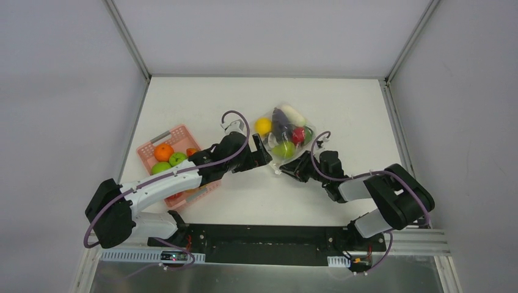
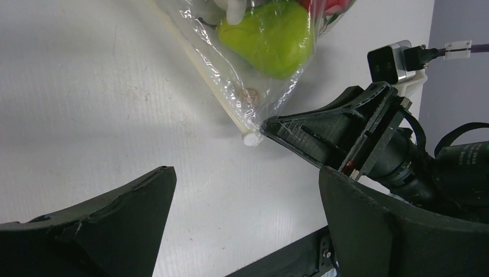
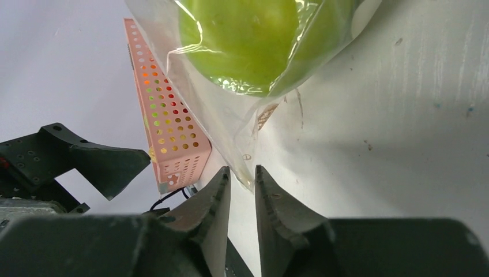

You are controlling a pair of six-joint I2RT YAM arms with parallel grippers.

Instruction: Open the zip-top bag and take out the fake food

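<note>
The clear zip-top bag point(image 1: 284, 130) lies on the white table with fake food inside: a yellow fruit point(image 1: 263, 126), a purple eggplant point(image 1: 280, 124), a white vegetable point(image 1: 292, 114), a red tomato point(image 1: 298, 135) and a green piece point(image 1: 283, 149). My left gripper point(image 1: 264, 150) is open wide and empty at the bag's near left edge; the zip strip's end point(image 2: 251, 138) lies just beyond its fingertips point(image 2: 164, 173). My right gripper point(image 1: 286, 172) sits at the bag's near corner. Its jaws point(image 3: 242, 173) are a narrow gap apart, with the bag's corner tip point(image 3: 247, 180) between the fingertips.
A pink slatted basket point(image 1: 175, 133) with an orange mandarin point(image 1: 163, 151) and green apples point(image 1: 178, 159) stands left of the bag, partly under my left arm. It also shows in the right wrist view point(image 3: 170, 134). The table's black front edge runs well behind both grippers.
</note>
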